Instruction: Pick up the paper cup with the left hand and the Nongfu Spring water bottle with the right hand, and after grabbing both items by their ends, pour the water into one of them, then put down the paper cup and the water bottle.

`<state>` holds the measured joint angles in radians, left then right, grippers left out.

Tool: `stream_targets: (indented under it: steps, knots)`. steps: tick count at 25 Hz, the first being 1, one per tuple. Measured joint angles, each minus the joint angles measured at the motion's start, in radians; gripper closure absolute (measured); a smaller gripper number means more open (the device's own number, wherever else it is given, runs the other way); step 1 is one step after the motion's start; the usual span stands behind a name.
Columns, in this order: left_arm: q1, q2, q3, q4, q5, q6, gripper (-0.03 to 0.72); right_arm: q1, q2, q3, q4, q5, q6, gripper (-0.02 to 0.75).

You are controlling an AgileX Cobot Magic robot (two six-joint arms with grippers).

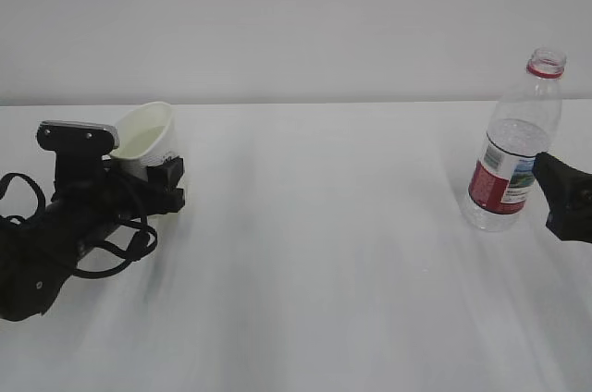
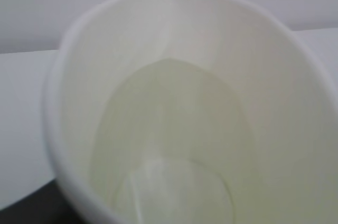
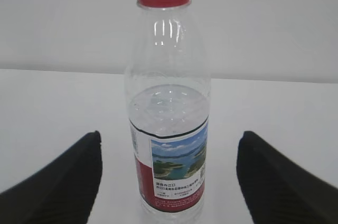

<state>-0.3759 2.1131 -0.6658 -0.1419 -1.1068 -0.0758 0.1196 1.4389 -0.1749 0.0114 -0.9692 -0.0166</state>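
We are seeing the left hand point(image 1: 153, 184) at nine o'clock grasping the white, tilted paper cup point(image 1: 145, 138), while the right hand point(image 1: 553, 190) at three o'clock is standing released, fingers point(image 3: 63, 182) clear beside the upright, part-filled Nongfu Spring water bottle point(image 1: 513, 147).

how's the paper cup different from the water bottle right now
The paper cup is white, opaque and short; the water bottle is clear, taller, with a red-and-white label. The cup leans at the left gripper; the bottle stands upright on the table, between the right gripper's open jaws. Both are open-topped.
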Motion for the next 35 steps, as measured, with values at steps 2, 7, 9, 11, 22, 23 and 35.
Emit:
stream_targets:
  steps: [2, 7, 9, 11, 22, 23, 35]
  knots:
    - [0.000, 0.000, 0.002, -0.028, 0.000, 0.000, 0.197, 0.000, 0.000, 0.000, 0.000, 0.000, 0.000, 0.141]
    - [0.000, 0.000, 0.004, -0.084, 0.000, 0.000, 0.198, 0.000, 0.000, 0.000, 0.000, 0.002, 0.000, 0.143]
    - [0.000, 0.000, 0.005, -0.094, 0.000, 0.000, 0.198, 0.000, 0.000, 0.000, 0.000, 0.002, 0.000, 0.143]
    - [0.000, 0.000, 0.005, -0.096, 0.000, 0.000, 0.198, 0.000, 0.000, 0.000, 0.000, 0.002, 0.000, 0.143]
    - [0.000, 0.031, 0.005, -0.096, -0.031, 0.020, 0.210, 0.000, 0.000, 0.000, 0.000, 0.002, -0.001, 0.143]
    - [0.000, 0.031, 0.005, -0.096, -0.031, 0.021, 0.211, 0.000, 0.000, 0.000, -0.002, 0.002, -0.001, 0.143]
    - [0.000, 0.034, 0.005, -0.096, -0.037, 0.022, 0.211, 0.000, 0.000, 0.000, -0.002, 0.002, -0.002, 0.143]
